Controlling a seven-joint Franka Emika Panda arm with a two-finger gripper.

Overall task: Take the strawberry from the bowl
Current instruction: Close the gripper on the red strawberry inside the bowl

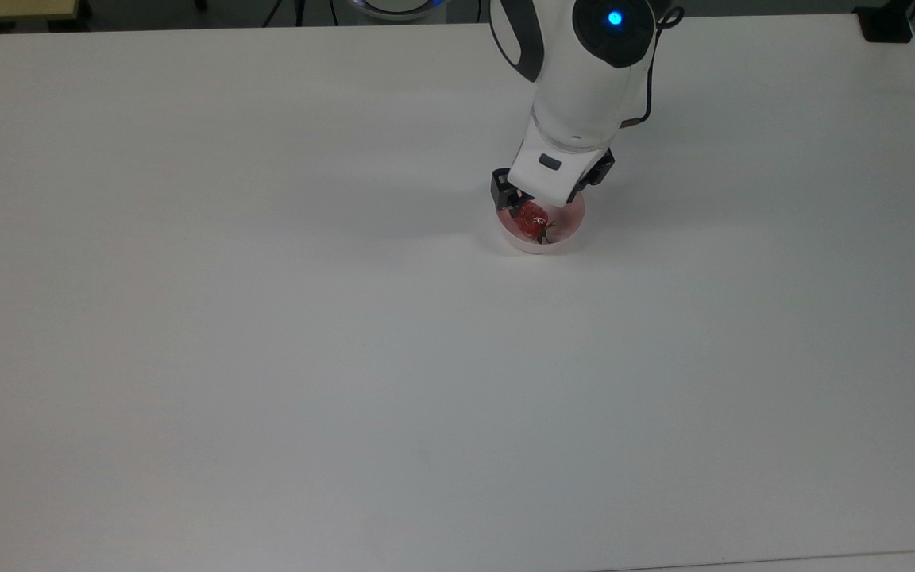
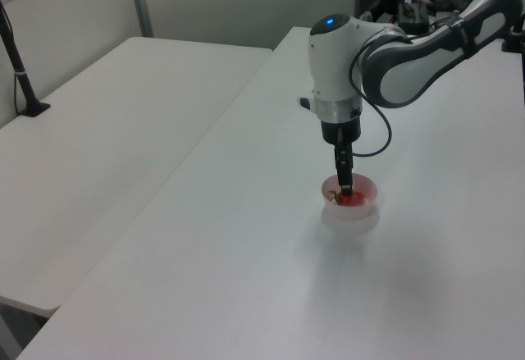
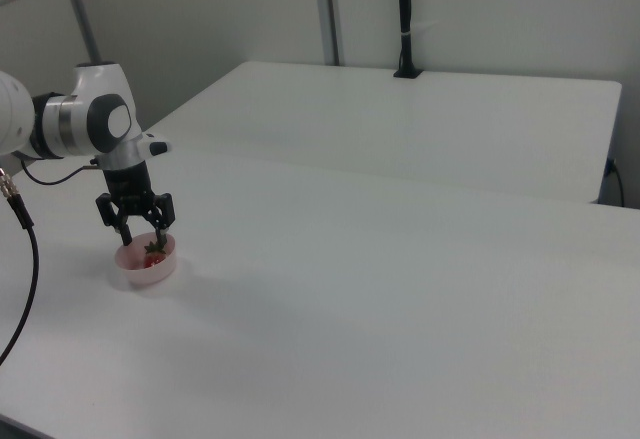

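Glossy strawberry (image 1: 533, 218) is sitting below the spread gripper (image 3: 141, 242) fingers; closing off-centre risks tipping the bowl (image 1: 565, 237).

We find no legible text, label, brand, number or sign on any surface inspected (arm housing, bowl and table all checked by us).
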